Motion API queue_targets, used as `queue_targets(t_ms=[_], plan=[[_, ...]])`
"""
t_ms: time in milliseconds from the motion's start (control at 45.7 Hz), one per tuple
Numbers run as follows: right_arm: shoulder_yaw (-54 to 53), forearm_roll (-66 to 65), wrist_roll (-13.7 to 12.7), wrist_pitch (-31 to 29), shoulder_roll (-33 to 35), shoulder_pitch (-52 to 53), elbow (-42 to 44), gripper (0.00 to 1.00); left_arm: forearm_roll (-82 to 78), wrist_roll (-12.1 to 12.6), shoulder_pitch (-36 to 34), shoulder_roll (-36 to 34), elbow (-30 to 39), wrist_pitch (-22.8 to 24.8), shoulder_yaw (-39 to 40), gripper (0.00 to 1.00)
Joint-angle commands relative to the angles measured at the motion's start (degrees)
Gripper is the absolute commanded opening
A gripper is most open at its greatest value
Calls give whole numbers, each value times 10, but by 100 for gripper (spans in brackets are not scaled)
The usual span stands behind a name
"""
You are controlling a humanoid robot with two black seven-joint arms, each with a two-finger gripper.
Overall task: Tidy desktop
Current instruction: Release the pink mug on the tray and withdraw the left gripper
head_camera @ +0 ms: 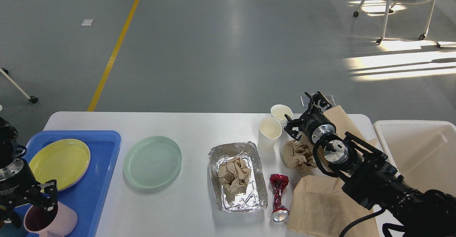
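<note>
The white bench fills the near half of the view. At its near left the left gripper hangs over the blue tray, its fingers open at the rim of a pink mug beside the yellow plate. At the far right the right gripper sits by two paper cups, its fingers spread apart and empty. A green plate, a foil tray and a crushed red can lie between
</note>
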State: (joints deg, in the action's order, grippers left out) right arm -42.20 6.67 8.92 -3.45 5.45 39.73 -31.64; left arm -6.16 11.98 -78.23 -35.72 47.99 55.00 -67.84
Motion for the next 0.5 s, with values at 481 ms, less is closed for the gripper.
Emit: queue_targets(t_ms=[481], plan=[[0,0,0,0,0,0,0,100,20,-31,-161,73,4,0,-106,95]])
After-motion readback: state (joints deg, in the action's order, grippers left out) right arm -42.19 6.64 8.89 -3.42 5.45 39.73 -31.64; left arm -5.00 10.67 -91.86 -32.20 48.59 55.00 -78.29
